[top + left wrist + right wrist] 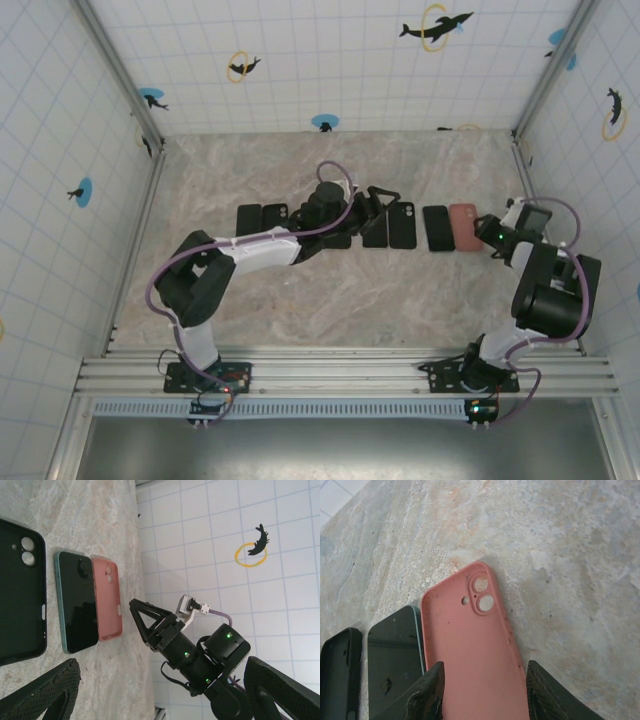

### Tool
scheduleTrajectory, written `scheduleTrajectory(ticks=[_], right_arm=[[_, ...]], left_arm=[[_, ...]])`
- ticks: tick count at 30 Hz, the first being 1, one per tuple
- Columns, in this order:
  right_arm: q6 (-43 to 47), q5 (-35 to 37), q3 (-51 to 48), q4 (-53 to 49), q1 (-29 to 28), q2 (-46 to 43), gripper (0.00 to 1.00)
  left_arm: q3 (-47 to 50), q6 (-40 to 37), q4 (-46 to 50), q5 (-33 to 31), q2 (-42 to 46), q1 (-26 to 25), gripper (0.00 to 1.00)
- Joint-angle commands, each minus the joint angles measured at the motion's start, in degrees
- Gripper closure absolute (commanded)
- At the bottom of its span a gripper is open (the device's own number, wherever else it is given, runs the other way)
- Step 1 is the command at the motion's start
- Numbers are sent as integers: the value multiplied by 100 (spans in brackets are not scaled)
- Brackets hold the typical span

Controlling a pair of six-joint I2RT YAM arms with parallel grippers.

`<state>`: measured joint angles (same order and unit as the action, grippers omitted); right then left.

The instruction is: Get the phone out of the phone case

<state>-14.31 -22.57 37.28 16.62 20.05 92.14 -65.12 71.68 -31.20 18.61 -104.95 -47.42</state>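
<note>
1. Overhead, on the marble table (pixel 300 300), the phone (pixel 436 229) lies outside its case, between a black case (pixel 402 224) and the pink phone case (pixel 464 227). The left gripper (pixel 383 198) hangs over the middle of the table, its jaws spread wide and holding nothing. The right gripper (pixel 487 232) sits just beside the pink phone case, at its right side.
2. Left wrist view: the left gripper's fingers (pixel 50 690) stand far apart with nothing between them. The phone (pixel 75 602) lies screen up, flanked by the black case (pixel 20 590) and the pink phone case (pixel 107 597). The right gripper (pixel 145 620) points toward the pink case's edge. Contact cannot be determined.
3. Right wrist view: the pink phone case (pixel 475 640) lies empty, inner face up, with its camera cut-outs exposed. The phone (pixel 395 665) lies close alongside it. The right gripper (pixel 485 662) has its jaws partly parted, one finger at each side of the case's near end, and nothing is visibly clamped.
</note>
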Motion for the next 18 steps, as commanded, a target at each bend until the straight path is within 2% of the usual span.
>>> scheduleTrajectory(ticks=[1,4,6,8,12,14,15,16,17,18], right_arm=[[257,168,240,-205,-183,-65,53],[173,-338,93,10,-352,-279,48],[147,-559,-16,135,-526,-482,37],[148,-798,-22,15,-727,-691,36],[345,-762,-33,-295,-1282,-1157,30],[433,-847,-6,-428,-1561,-1334,23],[486,-880,3,-485,-1721,-1425,15],[572,-912,-1,-545,-1868,-1512,11],[708,-970,20,-647,-2052,-1593,1],[851,-1063,57,-779,-2228,-1680,1]], left_arm=[[56,-352,164,-37,304,91,13],[-63,-819,597,-76,427,154,13],[-195,-1324,1081,-196,515,230,10],[-402,-1941,1820,-493,603,276,4],[-420,-2744,2399,-525,759,541,2],[-418,-3126,2751,-642,827,670,2],[-386,-3342,2909,-757,880,731,2],[-340,-3545,3011,-823,952,784,2],[-272,-3790,3103,-920,1043,842,2],[-188,-4024,3189,-1031,1133,893,2]])
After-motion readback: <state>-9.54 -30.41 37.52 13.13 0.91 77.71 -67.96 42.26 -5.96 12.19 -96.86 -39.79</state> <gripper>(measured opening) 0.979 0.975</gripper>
